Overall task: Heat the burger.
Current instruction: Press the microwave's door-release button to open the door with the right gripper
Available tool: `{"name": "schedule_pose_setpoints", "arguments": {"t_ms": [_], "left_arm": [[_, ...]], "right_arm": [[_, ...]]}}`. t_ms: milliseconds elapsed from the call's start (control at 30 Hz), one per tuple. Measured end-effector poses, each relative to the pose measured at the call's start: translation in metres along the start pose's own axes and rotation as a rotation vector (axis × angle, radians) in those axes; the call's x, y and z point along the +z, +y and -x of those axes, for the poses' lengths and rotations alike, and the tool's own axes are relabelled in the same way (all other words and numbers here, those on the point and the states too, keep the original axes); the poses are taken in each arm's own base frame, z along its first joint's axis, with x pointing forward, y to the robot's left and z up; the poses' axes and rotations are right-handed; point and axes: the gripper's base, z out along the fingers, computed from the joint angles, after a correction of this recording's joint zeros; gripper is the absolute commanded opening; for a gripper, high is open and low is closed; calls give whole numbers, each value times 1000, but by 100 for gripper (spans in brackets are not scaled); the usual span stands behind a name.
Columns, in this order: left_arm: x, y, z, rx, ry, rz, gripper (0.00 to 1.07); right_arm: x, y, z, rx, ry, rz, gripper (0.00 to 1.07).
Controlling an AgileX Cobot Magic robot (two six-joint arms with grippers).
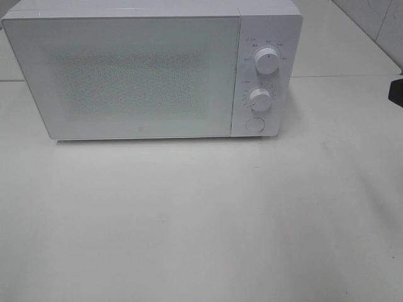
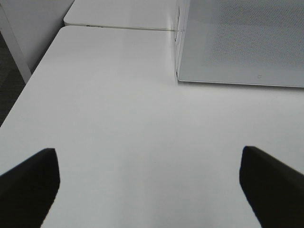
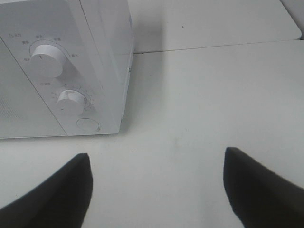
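The burger is out of view in all three views. A white microwave (image 1: 126,75) stands at the back of the white table (image 1: 201,226) with its door shut; its speckled window shows nothing inside. My left gripper (image 2: 147,156) hangs open over bare table, off the microwave's left front corner (image 2: 178,78). My right gripper (image 3: 156,159) is open too, with nothing between its fingers, in front of and to the right of the control panel (image 3: 61,90).
The microwave's panel has two white knobs (image 1: 267,63) (image 1: 259,99) and a round button (image 1: 254,124) below them. A dark piece of the right arm (image 1: 397,91) shows at the right edge. A table seam (image 3: 213,46) runs behind the microwave.
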Motion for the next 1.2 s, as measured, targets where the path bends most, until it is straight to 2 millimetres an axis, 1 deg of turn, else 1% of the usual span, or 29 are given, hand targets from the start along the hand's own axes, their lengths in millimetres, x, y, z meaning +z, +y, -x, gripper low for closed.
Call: {"name": "schedule_pose_setpoints", "arguments": {"t_ms": [33, 67, 100, 133, 200, 233, 300, 333, 367, 433, 467, 500, 533, 567, 633, 667, 733, 767, 800, 833, 900, 1067, 1200], "left_arm": [[0, 0, 0, 0, 0, 0, 98], [0, 0, 0, 0, 0, 0, 98], [0, 0, 0, 0, 0, 0, 98], [0, 0, 0, 0, 0, 0, 98], [0, 0, 0, 0, 0, 0, 98], [0, 0, 0, 0, 0, 0, 98], [0, 0, 0, 0, 0, 0, 98], [0, 0, 0, 0, 0, 0, 98], [0, 0, 0, 0, 0, 0, 98], [0, 0, 0, 0, 0, 0, 98], [0, 0, 0, 0, 0, 0, 98], [0, 0, 0, 0, 0, 0, 98], [0, 0, 0, 0, 0, 0, 98], [0, 0, 0, 0, 0, 0, 98], [0, 0, 0, 0, 0, 0, 98], [0, 0, 0, 0, 0, 0, 98], [0, 0, 0, 0, 0, 0, 98], [0, 0, 0, 0, 0, 0, 98], [0, 0, 0, 0, 0, 0, 98], [0, 0, 0, 0, 0, 0, 98], [0, 0, 0, 0, 0, 0, 98], [0, 0, 0, 0, 0, 0, 98], [0, 0, 0, 0, 0, 0, 98]], "right_arm": [[9, 1, -1, -1, -2, 5, 72], [9, 1, -1, -1, -2, 5, 72], [16, 1, -2, -1, -7, 10, 72], [16, 1, -2, -1, -7, 10, 72], [28, 2, -3, -2, -5, 16, 72], [28, 2, -3, -2, -5, 16, 72], [41, 2, -5, -1, -8, 23, 72], [41, 2, -5, -1, -8, 23, 72], [48, 3, -4, -1, -28, 30, 72], [52, 3, -5, -1, -40, 34, 72], [58, 4, -8, 1, -70, 44, 72], [58, 4, -8, 1, -70, 44, 72], [64, 4, -15, 9, -91, 51, 72], [64, 4, -15, 9, -91, 51, 72], [71, 3, -26, 21, -126, 46, 72], [71, 3, -26, 21, -126, 46, 72], [76, 0, -36, 29, -158, 18, 72], [76, 0, -36, 29, -158, 18, 72], [77, -3, -41, 29, -179, -9, 72], [77, -3, -41, 29, -179, -9, 72], [79, -7, -48, 10, -209, -47, 72], [77, -10, -56, -3, -224, -72, 72], [76, -8, -58, 12, -225, -79, 72]]}}
